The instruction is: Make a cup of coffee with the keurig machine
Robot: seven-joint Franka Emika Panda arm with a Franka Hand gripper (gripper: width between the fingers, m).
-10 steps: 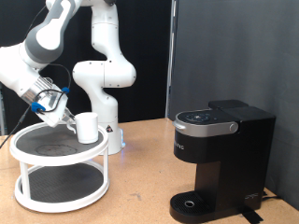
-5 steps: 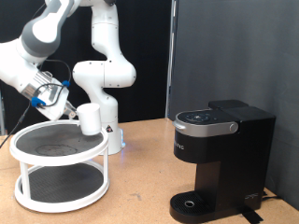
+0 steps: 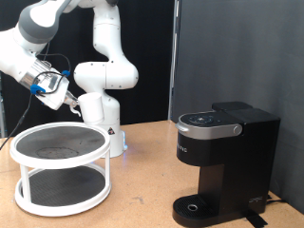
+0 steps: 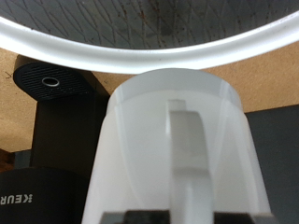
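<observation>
Claw [image 3: 68,103]: closed on the cup's handle, at the exterior view's upper left.
Cup [image 3: 92,107]: held upright in the air above the white tray stand [image 3: 62,185], clear of its top tier; in the wrist view [image 4: 177,154], handle facing the camera.
Keurig machine [image 3: 223,161]: on the desk [image 3: 142,185], toward 4 o'clock from the cup, well apart.
Drip tray [image 3: 195,207]: bare.

The arm [image 3: 100,57] is built of rounded white segments joined by grey bands. A blue fitting is seen by the tool [image 3: 74,106], and a dark cable is run alongside.
</observation>
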